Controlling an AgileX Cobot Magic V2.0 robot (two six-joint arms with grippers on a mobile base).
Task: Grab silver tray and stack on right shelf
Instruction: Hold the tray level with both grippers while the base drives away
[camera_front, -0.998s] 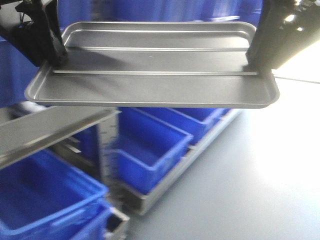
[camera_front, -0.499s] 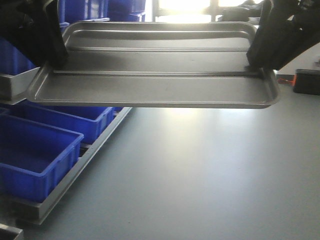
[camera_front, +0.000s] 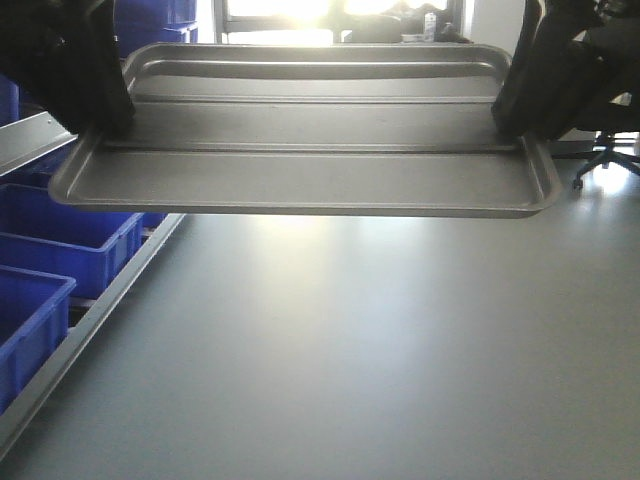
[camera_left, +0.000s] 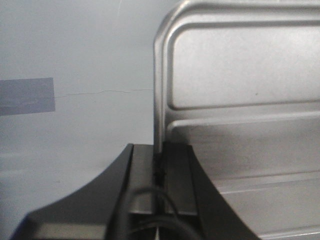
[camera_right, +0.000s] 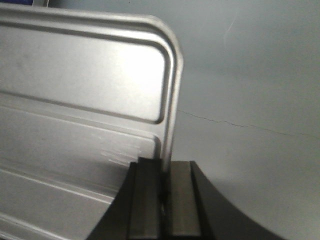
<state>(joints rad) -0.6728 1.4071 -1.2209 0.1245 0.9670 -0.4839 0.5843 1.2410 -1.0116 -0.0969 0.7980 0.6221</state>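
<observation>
- Blue bins (camera_front: 70, 250) sit in a row at the far left of the front view, low down and well below the tray.
- A steel rail (camera_front: 30, 140) slants above them, and a lower frame edge (camera_front: 100, 310) runs along their front.
- The left gripper (camera_left: 160, 152) is clamped on the tray's left short rim. In the wrist view its two dark fingers (camera_left: 180, 165) have the rolled edge pinched between them.
- The silver tray (camera_front: 300, 160) hangs in the air, level and open side up, spanning the gap between both arms. Its two long ribs run side to side.
- Beneath it lies a bare grey floor (camera_front: 350, 350), well apart from the tray. The left wrist view shows a blue-grey patch (camera_left: 25, 96) and a thin crack on that floor.
- The right gripper (camera_right: 165, 167) is closed on the tray's right short rim, one finger inside the rim and one outside.
- An office chair (camera_front: 610, 150) stands at the far right, behind the right arm, against bright window light.
</observation>
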